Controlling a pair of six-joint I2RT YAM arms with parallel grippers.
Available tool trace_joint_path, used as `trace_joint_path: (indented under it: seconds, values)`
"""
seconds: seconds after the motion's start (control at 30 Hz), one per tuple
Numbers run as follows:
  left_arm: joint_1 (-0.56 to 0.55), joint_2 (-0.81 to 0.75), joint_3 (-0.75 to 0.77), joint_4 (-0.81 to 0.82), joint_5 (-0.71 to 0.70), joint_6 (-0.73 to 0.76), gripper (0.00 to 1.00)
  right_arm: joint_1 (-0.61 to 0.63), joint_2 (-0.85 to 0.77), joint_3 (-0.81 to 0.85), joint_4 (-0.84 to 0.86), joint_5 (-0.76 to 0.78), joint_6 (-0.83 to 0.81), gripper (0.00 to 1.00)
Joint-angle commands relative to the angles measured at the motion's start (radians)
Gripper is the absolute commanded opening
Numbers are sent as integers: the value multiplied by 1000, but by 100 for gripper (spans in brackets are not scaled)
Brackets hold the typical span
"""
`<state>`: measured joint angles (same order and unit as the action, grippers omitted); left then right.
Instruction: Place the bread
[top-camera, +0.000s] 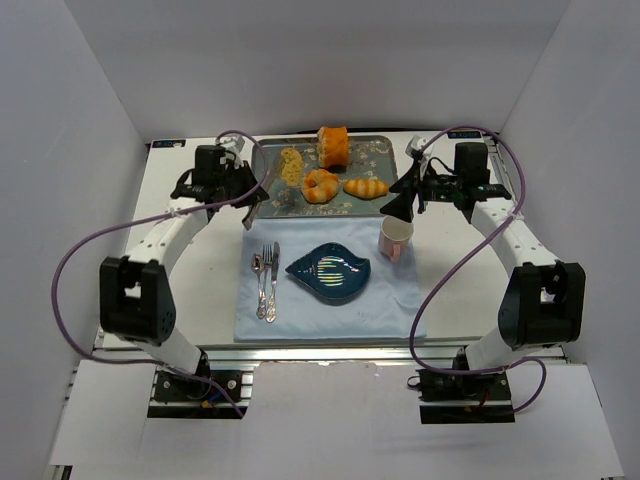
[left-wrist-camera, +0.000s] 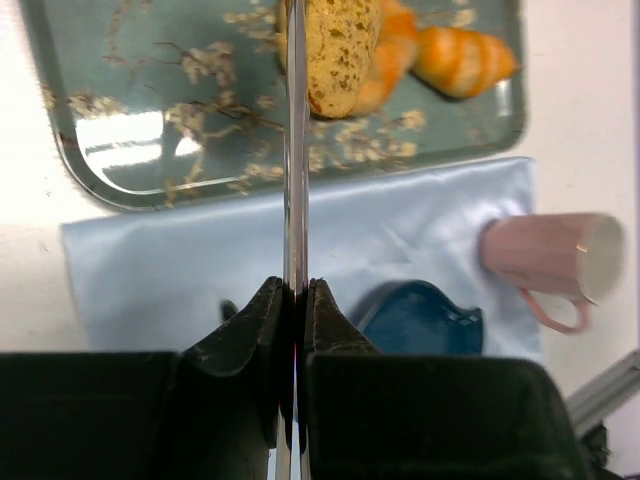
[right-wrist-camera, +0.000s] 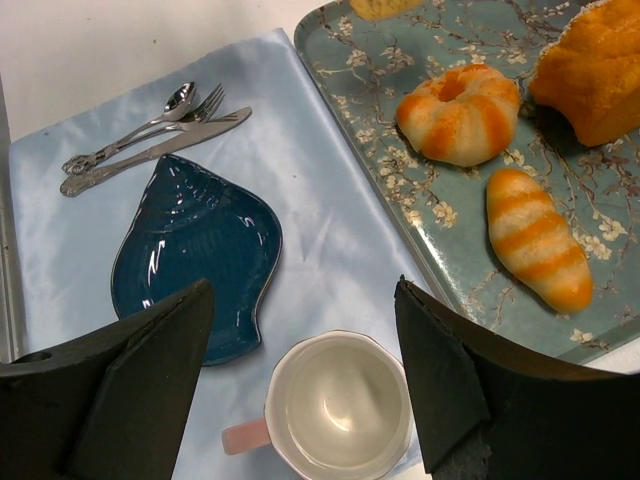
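At the upper centre of the overhead view we see four pieces of bread and a flowered tray (top-camera: 372, 150) at the far side of the white surface (top-camera: 190, 280). The breads are a speckled yellow bread (top-camera: 291, 165), an orange loaf (top-camera: 332, 147), a striped ring bun (top-camera: 321, 185) and a striped roll (top-camera: 366, 187).

The left jaws are clenched on a thin metal tool (left-wrist-camera: 294, 180), seen edge-on in the left wrist view. It runs straight up the middle of that frame to the left edge of the speckled yellow bread. We cannot tell whether the metal touches it. The ring bun and the roll lie just behind that bread, toward the upper right of the frame.

The right jaws stand wide apart with nothing between them, above a pink mug (right-wrist-camera: 340, 410) that stands upright at the bottom centre of the right wrist view. To the left of the mug lies a dark blue shell-shaped plate (right-wrist-camera: 190, 260), bare, on a pale blue cloth (right-wrist-camera: 320, 190). A spoon, fork and knife (right-wrist-camera: 150, 135) lie together at the upper left of that frame, beside the plate. The tray's near edge rests on the cloth's far border, and the mug stands just below the tray's lower right corner in the overhead view.
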<state>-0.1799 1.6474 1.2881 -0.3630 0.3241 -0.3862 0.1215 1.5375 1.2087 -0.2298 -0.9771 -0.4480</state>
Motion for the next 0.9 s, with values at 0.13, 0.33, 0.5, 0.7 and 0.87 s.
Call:
trace_joint_path:
  seconds: [0.13,0.33,0.5,0.7,0.87]
  values:
    - [-53,-259,-176,33,135,-71,0,-10,-31,0,-12,-31,-23,78]
    - [-229,-345,-262,-100,122,-111,0,-8,-13,26,-36,-31,-35,78]
    - [-319,-370,-270,-211,99,-117,8,-8,-8,29,-40,-32,-34,78]
    - [-387,-328,-250,-323,89,-77,32,-10,-16,20,-40,-28,-34,78]
    - [-420,-297,-233,-341,89,-65,41,-11,-28,3,-40,-20,-38,78]
